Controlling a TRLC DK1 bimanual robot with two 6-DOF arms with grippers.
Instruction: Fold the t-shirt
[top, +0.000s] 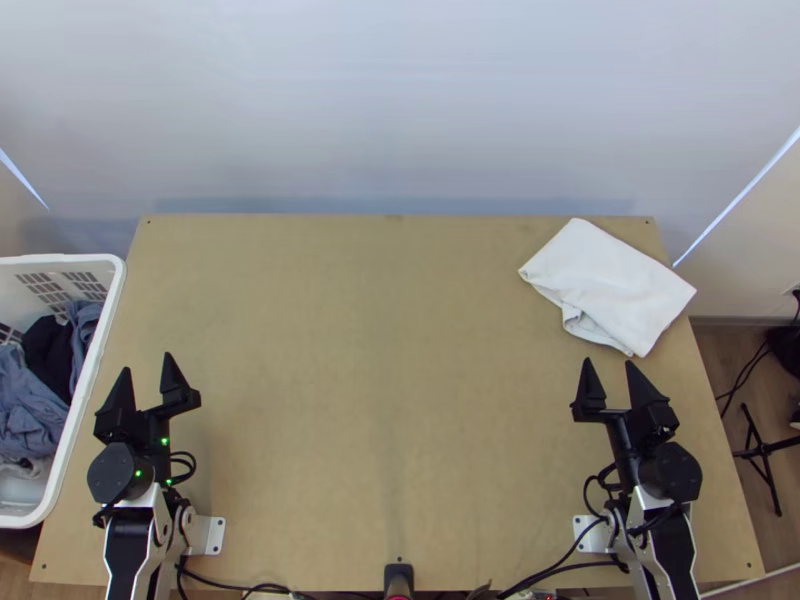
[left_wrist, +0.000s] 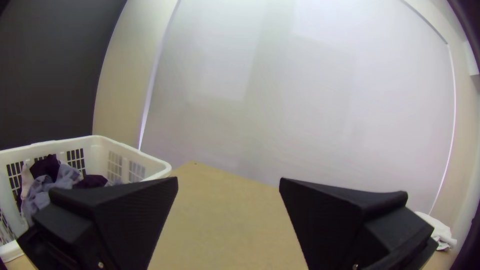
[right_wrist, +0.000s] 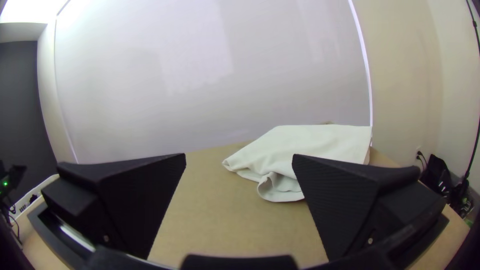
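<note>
The white laundry basket (top: 60, 259) stands at the side edge of the wooden surface (top: 400, 400), holding blue-grey clothes (top: 28, 412) and dark cloth (top: 45, 350). Well apart from the basket, at the surface's opposite far corner, lies the white t-shirt (top: 612, 285), folded over in layers, with a loose, rumpled edge on its near side. The left tool (top: 145, 363) is just beside the basket, its fingers spread with nothing between them. The right tool (top: 609, 362), well apart from the basket, is also spread and grips nothing, near the t-shirt.
</note>
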